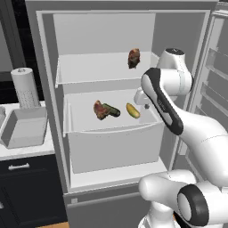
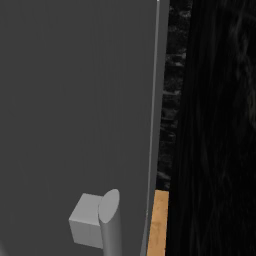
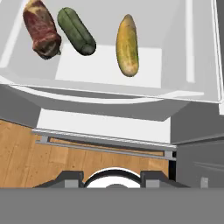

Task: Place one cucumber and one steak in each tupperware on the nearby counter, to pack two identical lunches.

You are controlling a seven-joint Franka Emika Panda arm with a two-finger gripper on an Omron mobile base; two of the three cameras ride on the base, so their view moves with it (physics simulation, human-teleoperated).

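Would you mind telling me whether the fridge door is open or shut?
Open: the fridge door is swung aside, exposing the shelf holding a steak.

Fridge shelf, holding three items: one steak (image 3: 41, 29) at far left; one dark green cucumber (image 3: 77, 31) just beside it; one yellowish-green cucumber (image 3: 127, 45) apart to the right. Wooden floor (image 3: 26, 153) below the shelf. Gripper (image 3: 111, 178) fingertips at bottom edge, empty.
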